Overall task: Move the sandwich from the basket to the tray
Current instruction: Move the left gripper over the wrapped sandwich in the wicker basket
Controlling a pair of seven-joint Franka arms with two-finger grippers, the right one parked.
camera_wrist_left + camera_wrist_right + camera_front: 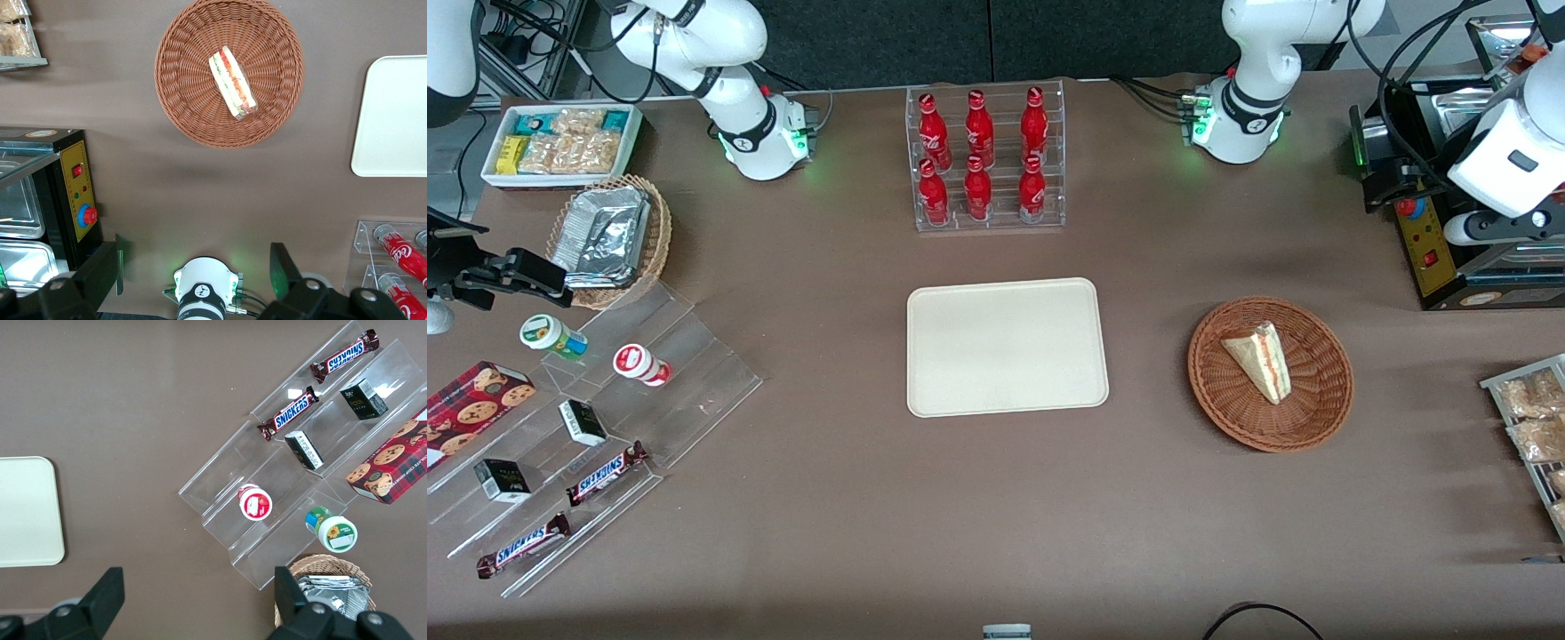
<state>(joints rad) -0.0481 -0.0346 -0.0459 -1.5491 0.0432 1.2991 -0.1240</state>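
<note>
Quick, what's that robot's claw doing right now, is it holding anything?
Left gripper: open, holding nothing, up high above the table near the black machine. The sandwich lies untouched in the basket.

Front view: high, looking steeply down on the whole desk (996, 498). Left wrist view: well above, facing straight down, open gripper (197, 270) at frame edge. Both share basket (1320, 409) (180, 87), tray (925, 391) (393, 133). Right wrist view: downward, sharing the tray (27, 513).

The left arm's hand (197, 270) hangs high above the desk (200, 193), fingers (280, 270) spread wide (nothing between them), pointing downward.
</note>
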